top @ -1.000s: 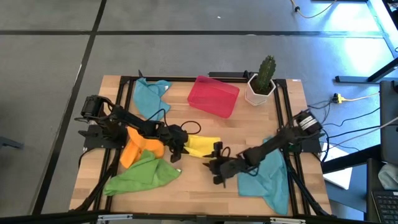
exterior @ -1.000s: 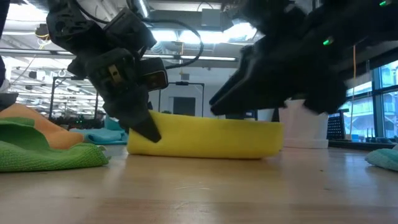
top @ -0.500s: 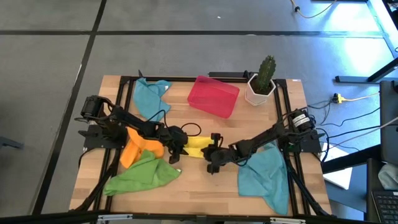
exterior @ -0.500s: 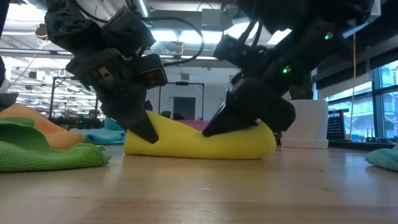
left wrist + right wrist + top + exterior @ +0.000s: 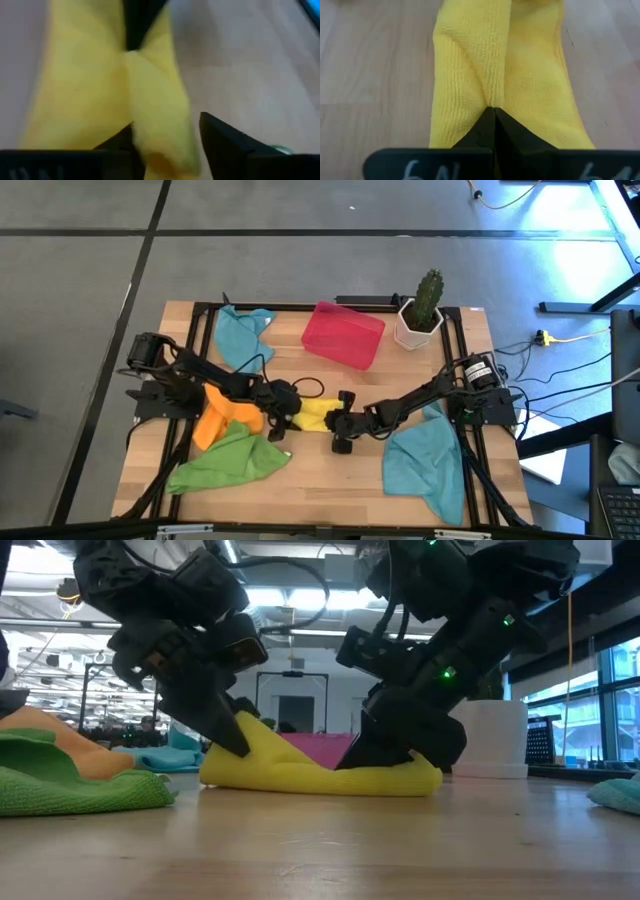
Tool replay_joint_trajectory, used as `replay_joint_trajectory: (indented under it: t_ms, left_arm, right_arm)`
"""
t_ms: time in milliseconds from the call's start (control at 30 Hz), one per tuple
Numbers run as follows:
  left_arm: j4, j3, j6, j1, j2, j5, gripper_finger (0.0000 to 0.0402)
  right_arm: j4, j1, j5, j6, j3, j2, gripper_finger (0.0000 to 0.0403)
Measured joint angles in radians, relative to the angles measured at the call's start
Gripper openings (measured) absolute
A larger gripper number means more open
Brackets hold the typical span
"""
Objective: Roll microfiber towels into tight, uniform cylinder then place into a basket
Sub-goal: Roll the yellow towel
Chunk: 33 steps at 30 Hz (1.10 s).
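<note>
Now the right gripper (image 5: 341, 423) pinches the folded yellow towel (image 5: 313, 416), left gripper (image 5: 282, 417) jaws parted around its end; next comes rolling the towel.

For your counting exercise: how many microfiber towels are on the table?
5: teal towel at the far left, orange towel, green towel near left, yellow towel in the centre, teal towel near right. None seems hidden.
</note>
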Motion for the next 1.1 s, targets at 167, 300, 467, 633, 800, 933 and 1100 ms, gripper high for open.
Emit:
replay_joint_trajectory:
  t_ms: [167, 300, 467, 633, 800, 933, 1100]
  left_arm:
    - [-0.175, 0.000, 0.046, 0.022, -0.143, -0.132, 0.0195]
    - [-0.190, 0.000, 0.097, -0.007, -0.244, -0.172, 0.0209]
    - [-0.125, 0.001, 0.241, -0.164, -0.244, -0.267, 0.0211]
    - [-0.092, 0.000, 0.379, -0.316, -0.140, -0.523, 0.0210]
    - [-0.065, 0.008, 0.453, -0.367, -0.063, -0.719, 0.0209]
    - [-0.065, 0.050, 0.532, -0.372, -0.004, -0.736, 0.0209]
    - [-0.177, 0.148, 0.583, -0.370, 0.098, -0.739, 0.0218]
  right_arm:
    - [-0.005, -0.001, -0.003, 0.005, 0.000, 0.000, 0.0005]
    - [-0.007, -0.005, -0.007, 0.025, 0.000, 0.000, 0.0005]
    - [-0.009, -0.024, -0.046, 0.054, 0.000, 0.000, 0.0006]
    - [-0.003, -0.040, -0.081, 0.073, 0.000, 0.000, 0.0006]
    - [-0.004, -0.048, -0.105, 0.080, 0.000, 0.000, 0.0006]
    - [-0.004, -0.049, -0.110, 0.081, 0.000, 0.000, 0.0006]
    - [-0.003, -0.049, -0.122, 0.083, 0.000, 0.000, 0.0006]
